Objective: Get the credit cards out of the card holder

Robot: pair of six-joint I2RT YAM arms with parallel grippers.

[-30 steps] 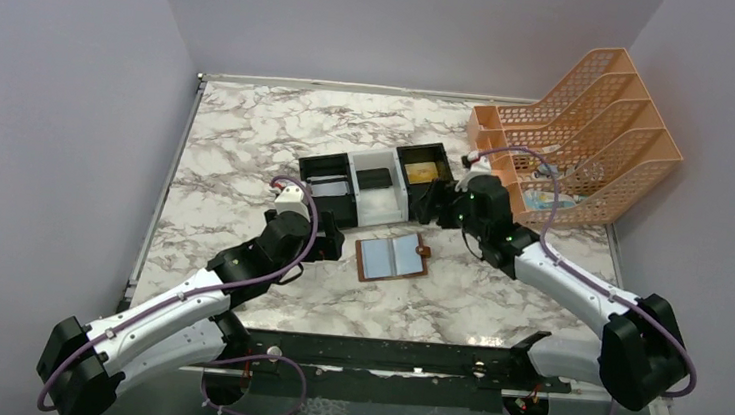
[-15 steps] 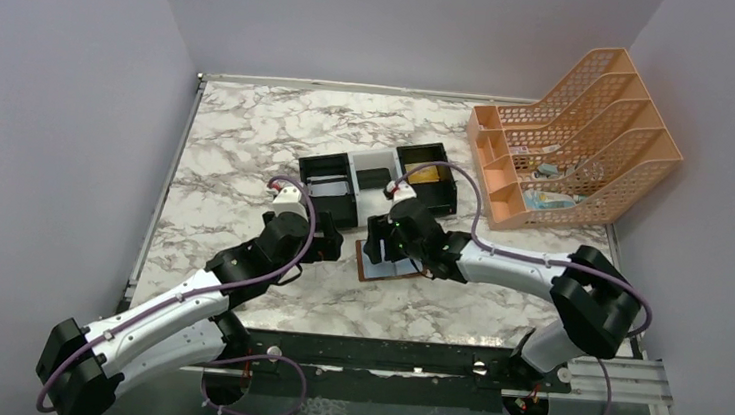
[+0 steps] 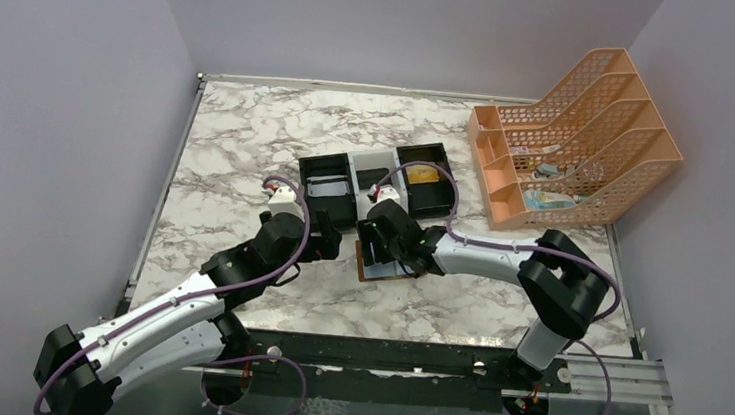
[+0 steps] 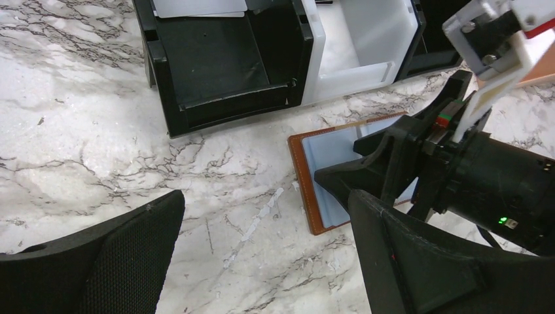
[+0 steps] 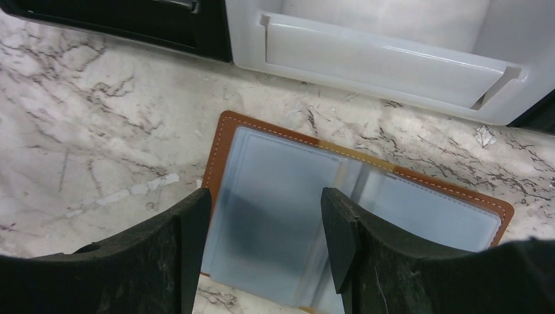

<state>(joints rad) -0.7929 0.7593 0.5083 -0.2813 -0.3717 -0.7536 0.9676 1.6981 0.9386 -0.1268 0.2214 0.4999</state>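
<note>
The card holder (image 3: 368,272) lies open on the marble, brown with blue-grey pockets; it also shows in the left wrist view (image 4: 327,163) and the right wrist view (image 5: 288,190). My right gripper (image 3: 381,250) (image 5: 265,196) is open just above its left half, one finger over the left edge, one near the fold. A dark patch shows in that pocket; I cannot tell if it is a card. My left gripper (image 3: 326,246) (image 4: 262,203) is open and empty, left of the holder. A gold card (image 3: 424,173) and a pale card (image 3: 324,182) lie in the tray.
The black-white-black tray (image 3: 347,163) (image 4: 307,59) (image 5: 379,52) stands just behind the holder. An orange file rack (image 3: 576,135) stands at the back right. Walls close the table on the left, back and right.
My right arm has swung left from the tray's right compartment to over the card holder and come down over its left half. My left arm has barely moved.
</note>
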